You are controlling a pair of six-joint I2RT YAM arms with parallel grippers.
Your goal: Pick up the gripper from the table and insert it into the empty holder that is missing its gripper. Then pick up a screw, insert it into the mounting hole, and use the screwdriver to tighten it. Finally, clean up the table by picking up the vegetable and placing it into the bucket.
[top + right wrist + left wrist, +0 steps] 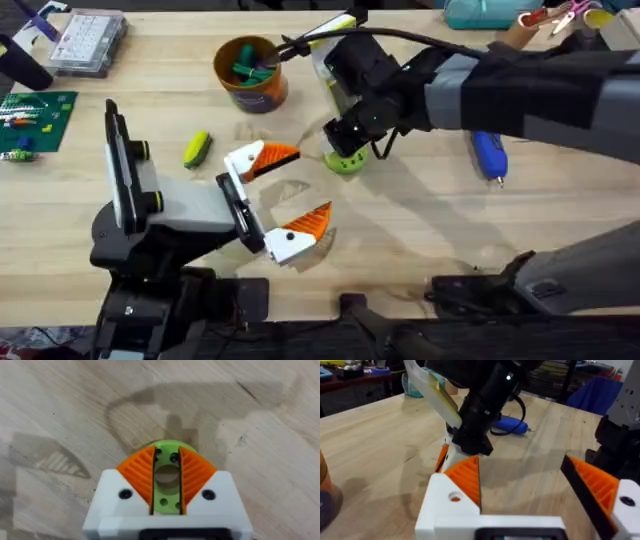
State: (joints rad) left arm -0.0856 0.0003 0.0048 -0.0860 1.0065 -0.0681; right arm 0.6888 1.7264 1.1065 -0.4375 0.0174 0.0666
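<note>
My right gripper [348, 150] reaches to the table's middle and is shut on a lime-green round disc [345, 164]. In the right wrist view its orange pads [140, 472] clamp the disc [164, 502] from both sides. My left gripper [290, 190] hovers open just in front of it, with nothing between the fingers [465, 480]. The yellow-and-green vegetable [197, 148] lies left of both grippers. The orange bucket [250, 72] with a blue band stands at the back and holds green pieces. The blue screwdriver [488, 155] [510, 424] lies to the right. The loose gripper, holder and screw are out of view.
A clear parts box [88, 42] sits at the back left, and a green board [35, 120] lies at the left edge. My right arm's pale yellowish camera mount stands behind the wrist. Tools and clutter [560, 15] line the back right.
</note>
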